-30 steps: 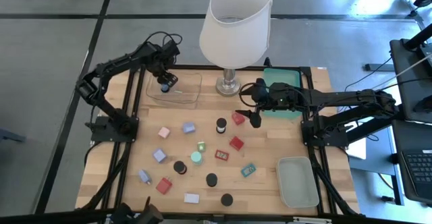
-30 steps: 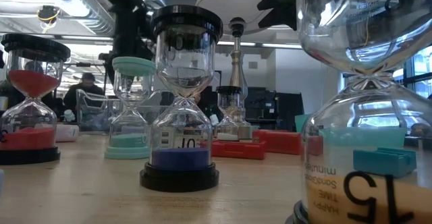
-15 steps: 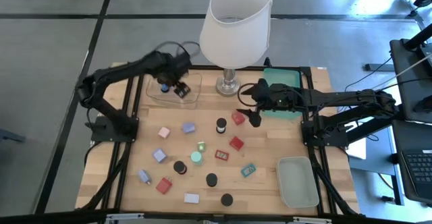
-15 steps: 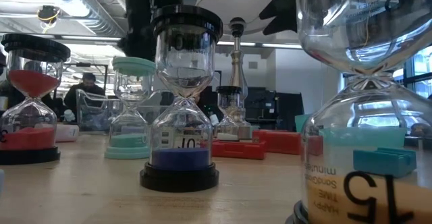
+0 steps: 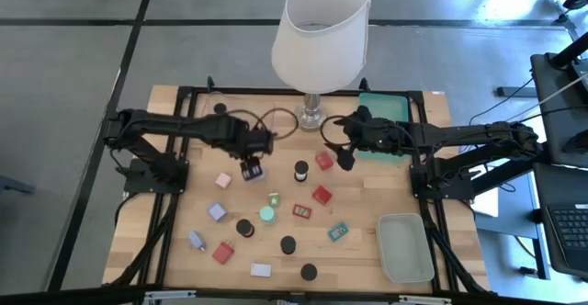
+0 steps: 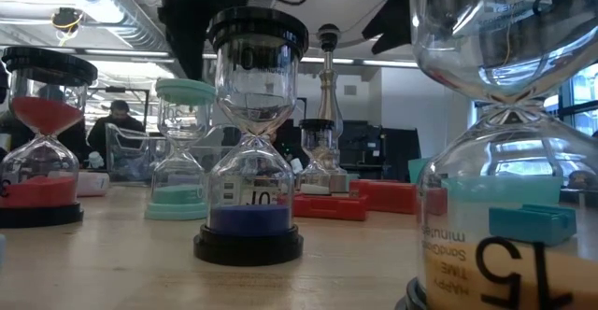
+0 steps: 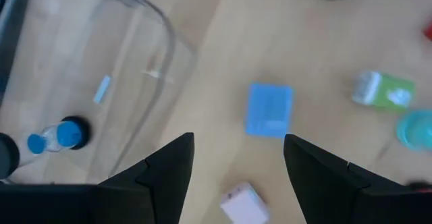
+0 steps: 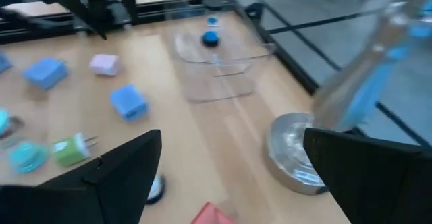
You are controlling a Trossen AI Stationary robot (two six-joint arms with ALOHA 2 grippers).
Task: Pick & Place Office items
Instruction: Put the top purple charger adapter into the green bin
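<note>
— Any room on the bench (image 5: pixel 386 186)?
— Bare wood toward three o'clock; the office items (image 5: pixel 266 215) crowded the middle and six o'clock.
— The left fingers (image 7: pixel 169 173)?
— Parted, empty, hovering over a lavender block (image 5: pixel 254 172), a pink block (image 5: pixel 222 180) beside.
— The right?
— Right gripper (image 5: pixel 337 151) spread wide, grasping nothing, above a red block (image 5: pixel 323 161). The lamp (image 5: pixel 320 39) loomed at twelve.

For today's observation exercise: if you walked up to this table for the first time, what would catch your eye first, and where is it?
The big white lamp at the far edge of the table stands out first, towering over everything. Next come the small hourglasses and coloured blocks scattered across the wooden table. The left gripper hangs open over a blue block, while the right gripper waits open near the lamp's base.
</note>
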